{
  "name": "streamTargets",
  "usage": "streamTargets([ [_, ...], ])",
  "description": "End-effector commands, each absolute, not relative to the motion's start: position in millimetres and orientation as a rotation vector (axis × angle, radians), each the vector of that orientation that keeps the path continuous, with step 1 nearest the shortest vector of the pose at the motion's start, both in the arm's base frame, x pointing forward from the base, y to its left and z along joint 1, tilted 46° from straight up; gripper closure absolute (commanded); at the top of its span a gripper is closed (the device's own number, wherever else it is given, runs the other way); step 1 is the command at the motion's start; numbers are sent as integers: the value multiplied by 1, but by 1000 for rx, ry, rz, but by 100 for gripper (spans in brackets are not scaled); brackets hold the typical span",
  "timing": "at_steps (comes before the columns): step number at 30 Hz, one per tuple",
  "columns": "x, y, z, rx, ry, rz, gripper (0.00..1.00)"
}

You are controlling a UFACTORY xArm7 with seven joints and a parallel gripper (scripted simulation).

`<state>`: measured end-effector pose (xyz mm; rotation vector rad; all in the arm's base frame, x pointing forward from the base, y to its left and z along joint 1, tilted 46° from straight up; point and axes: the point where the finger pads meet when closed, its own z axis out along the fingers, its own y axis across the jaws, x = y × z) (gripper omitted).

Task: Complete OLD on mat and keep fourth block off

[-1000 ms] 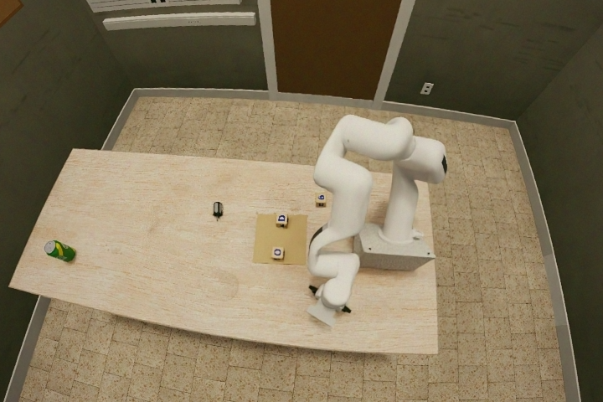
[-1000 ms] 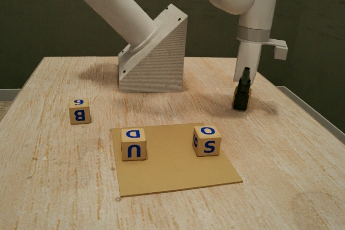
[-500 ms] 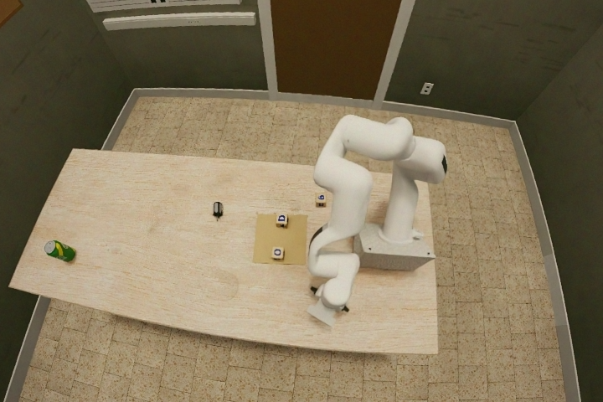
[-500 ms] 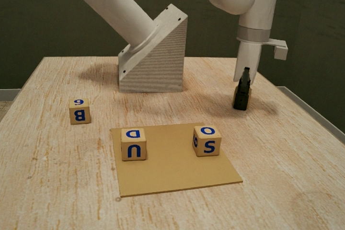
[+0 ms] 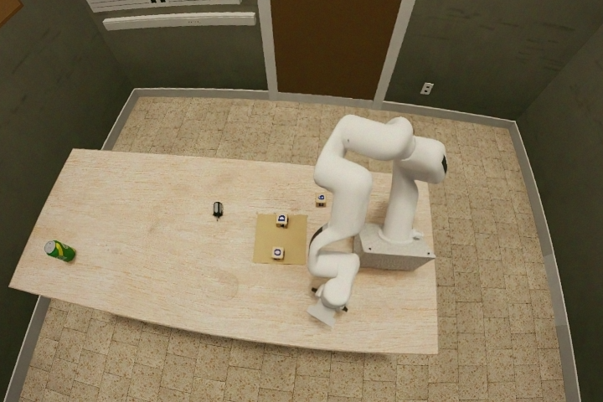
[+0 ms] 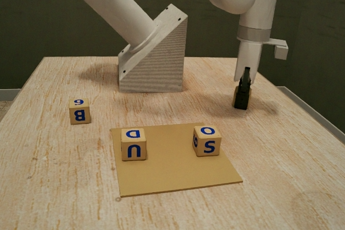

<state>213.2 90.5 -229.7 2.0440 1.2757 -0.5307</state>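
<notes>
A tan mat [image 5: 292,237] [image 6: 173,167] lies on the wooden table. On it stand a block with D on top [image 5: 281,219] [image 6: 133,143] and a block with O on top [image 5: 277,252] [image 6: 206,140], well apart. A block with 6 on top and B on its side [image 5: 320,199] [image 6: 79,110] stands off the mat. My gripper [image 6: 242,105] is down at the table, shut on a fourth block [image 6: 235,97], off the mat beyond the O block. Its near finger covers the block's face, so I cannot read its letters. In the top view the wrist hides the block.
The robot's base [image 5: 392,251] [image 6: 154,62] stands behind the mat. A green can [image 5: 59,250] stands at the table's far end, and a small black object [image 5: 217,208] stands mid-table. The table edge runs close to the gripper.
</notes>
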Motion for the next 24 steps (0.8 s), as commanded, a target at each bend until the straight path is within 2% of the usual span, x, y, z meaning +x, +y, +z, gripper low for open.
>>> streamTargets([
  [1, 213, 92, -230, 2045, 1277, -529, 59],
  [24, 213, 92, -230, 2045, 1277, -529, 59],
])
